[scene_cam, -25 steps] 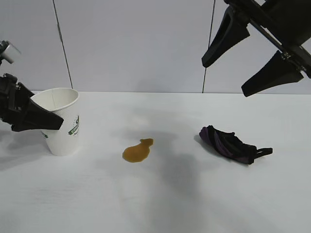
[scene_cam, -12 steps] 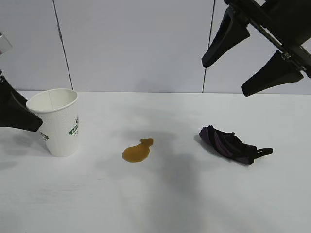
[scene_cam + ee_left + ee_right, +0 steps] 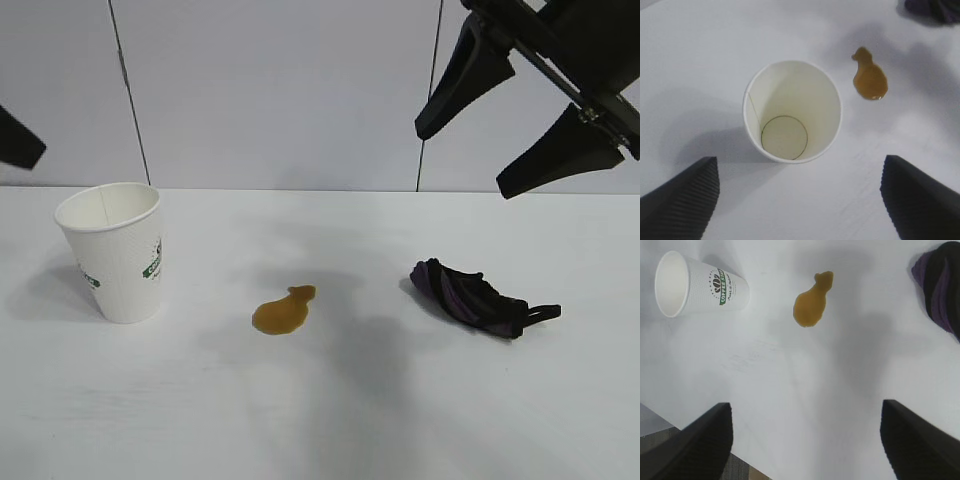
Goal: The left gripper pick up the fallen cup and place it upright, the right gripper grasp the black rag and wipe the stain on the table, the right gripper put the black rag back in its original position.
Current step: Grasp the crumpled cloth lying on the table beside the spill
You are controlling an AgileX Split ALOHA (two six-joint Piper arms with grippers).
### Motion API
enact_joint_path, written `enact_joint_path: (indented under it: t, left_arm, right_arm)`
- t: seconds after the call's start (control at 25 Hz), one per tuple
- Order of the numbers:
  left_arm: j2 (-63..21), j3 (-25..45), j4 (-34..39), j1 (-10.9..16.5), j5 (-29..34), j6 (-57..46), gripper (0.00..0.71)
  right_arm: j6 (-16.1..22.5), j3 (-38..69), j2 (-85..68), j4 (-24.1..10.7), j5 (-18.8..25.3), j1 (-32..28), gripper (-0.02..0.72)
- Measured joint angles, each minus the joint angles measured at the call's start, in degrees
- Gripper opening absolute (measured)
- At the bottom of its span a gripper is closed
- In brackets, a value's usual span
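Right gripper hangs jaws apart above the rag, left gripper apart over the upright cup; stain between cup and rag, a wide wipe could knock the cup.

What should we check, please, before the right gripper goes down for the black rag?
1. Cup upright on the table: ok.
2. Left gripper open and clear above the cup: ok.
3. Right gripper open and empty, high above the table: ok.
4. Black rag lying free, nothing on it: ok.
5. Stain unwiped, in open space between cup and rag: ok.
6. Liquid left inside the cup: none seen, ok.
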Motion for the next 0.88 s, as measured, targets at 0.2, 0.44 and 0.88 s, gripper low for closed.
enact_joint_path:
  t: [0.2, 0.44, 0.88]
  left_arm:
    - [-12.5, 0.0, 1.8, 0.0, 2.6, -6.6, 0.628]
    - [-28.0, 0.0, 8.0, 0.0, 3.6, -19.0, 0.626]
    - [-51.8, 0.0, 38.1, 0.0, 15.2, -50.9, 0.622]
  right_arm:
    - [0.0, 0.0, 0.0, 0.0, 0.1, 0.0, 0.557]
    - [0.0, 0.0, 0.0, 0.0, 0.1, 0.0, 0.557]
    - [0.0, 0.0, 0.0, 0.0, 0.1, 0.0, 0.557]
